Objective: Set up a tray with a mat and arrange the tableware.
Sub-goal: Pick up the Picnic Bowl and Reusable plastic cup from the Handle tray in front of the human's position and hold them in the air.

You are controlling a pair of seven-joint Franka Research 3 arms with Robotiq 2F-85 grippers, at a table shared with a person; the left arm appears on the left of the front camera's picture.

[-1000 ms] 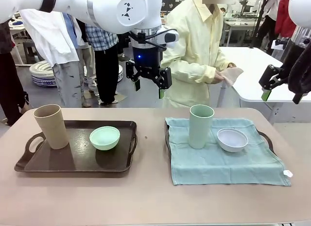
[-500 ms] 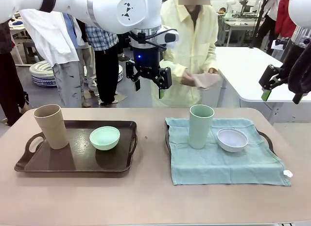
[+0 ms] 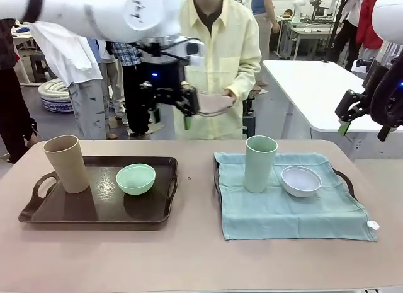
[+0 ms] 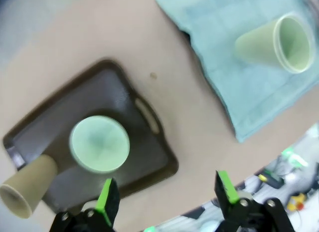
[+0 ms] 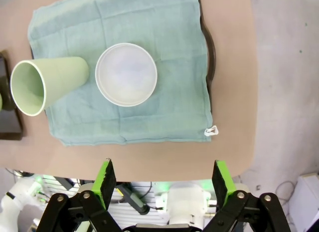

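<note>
Two trays sit side by side on the tan table (image 3: 189, 255). On the left, the bare dark brown plastic tray (image 3: 38, 211) carries the tall tan-brown handleless tumbler (image 3: 65, 164) at its left end, with the small round mint green bowl (image 3: 135, 178) just right of it. On the right, a teal cloth mat (image 3: 283, 211) covers the second dark tray (image 3: 345, 178). The tall pale green tumbler (image 3: 260, 164) stands upright on the mat, and the small whitish-lavender bowl (image 3: 300, 181) sits near it on its right. None of the tableware has moved since a moment ago.

Since half a second ago, the left gripper (image 3: 169, 115) has swung leftward. It is blurred by motion, high above the far edge of the table, its fingers spread wide and holding nothing. The right gripper (image 3: 362, 126) hangs at the far right where it was, jaws also wide apart and empty.

At the far side, the person in a pale yellow shirt (image 3: 220, 47) has stepped left and now stands behind the left gripper, holding a folded pale cloth (image 3: 213, 104) in front of them.
</note>
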